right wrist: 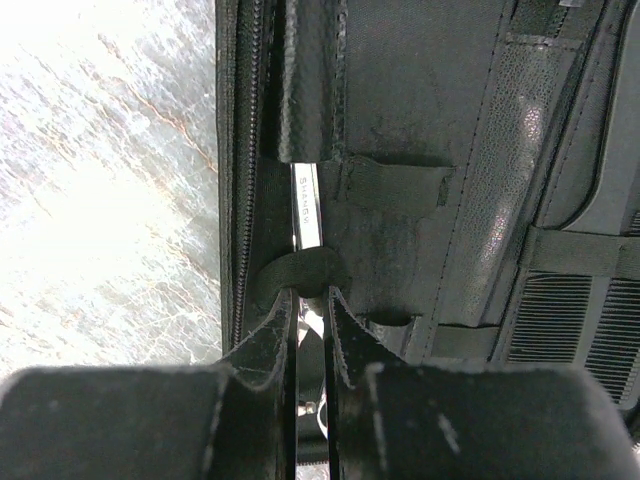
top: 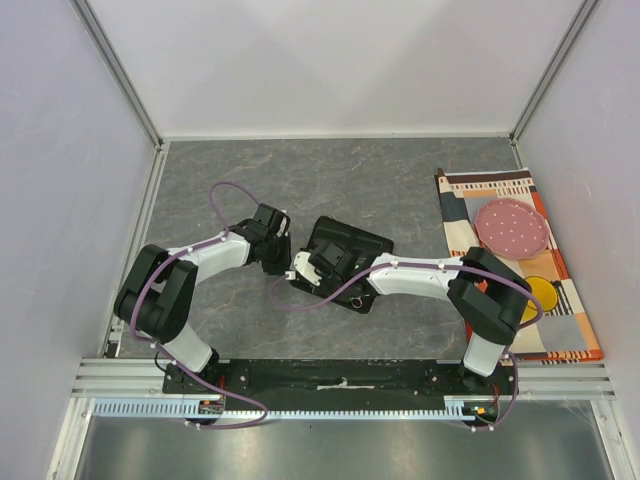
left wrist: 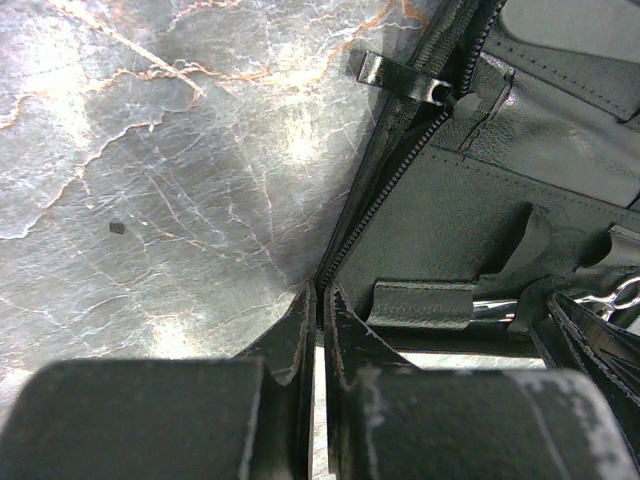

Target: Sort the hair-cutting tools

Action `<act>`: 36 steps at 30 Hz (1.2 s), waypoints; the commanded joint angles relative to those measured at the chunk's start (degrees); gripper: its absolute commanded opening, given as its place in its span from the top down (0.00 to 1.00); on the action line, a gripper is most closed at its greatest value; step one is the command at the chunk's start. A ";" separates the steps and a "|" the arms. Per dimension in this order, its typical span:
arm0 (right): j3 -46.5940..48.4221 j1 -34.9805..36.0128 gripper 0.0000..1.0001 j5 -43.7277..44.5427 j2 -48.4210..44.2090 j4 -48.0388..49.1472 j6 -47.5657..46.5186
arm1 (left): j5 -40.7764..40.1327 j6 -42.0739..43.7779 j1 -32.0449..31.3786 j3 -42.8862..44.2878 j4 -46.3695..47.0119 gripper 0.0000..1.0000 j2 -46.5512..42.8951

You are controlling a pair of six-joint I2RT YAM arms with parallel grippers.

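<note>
The black fabric pouch [top: 350,250] lies open mid-table. My left gripper [top: 281,258] is at its left edge. In the left wrist view the jaws [left wrist: 320,300] are pinched shut on the pouch's zipper edge [left wrist: 385,195]. My right gripper [top: 303,268] is over the pouch's near left corner. It is shut [right wrist: 311,305] on silver scissors [right wrist: 306,205], whose blade lies under the pouch's elastic loops. A silver scissor handle ring [left wrist: 625,293] shows at the right of the left wrist view. Black comb teeth [right wrist: 605,340] show in a pocket. The narrow-handled tool is not identifiable.
A patterned cloth [top: 515,260] with a pink dotted plate [top: 511,226] and a yellow disc [top: 541,294] lies at the table's right side. White walls enclose the grey marble table [top: 330,180]. The two grippers are close together at the pouch's left edge.
</note>
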 commanded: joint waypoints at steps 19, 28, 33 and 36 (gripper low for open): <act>-5.16 -0.47 0.56 6.76 -21.00 0.19 6.37 | -2.20 2.56 -0.83 -1.57 -0.84 0.98 -1.01; -7.54 -1.18 0.59 4.57 -17.77 -3.42 2.24 | -1.50 2.73 -0.92 -1.49 -1.01 0.98 -1.36; -7.10 -1.97 0.59 2.90 -15.04 -3.59 1.62 | -0.54 2.56 -1.54 -1.22 -1.19 0.98 -0.93; -7.10 -2.58 0.59 2.19 -13.46 -3.68 2.05 | -0.36 2.56 -1.89 -1.22 -1.10 0.98 -0.75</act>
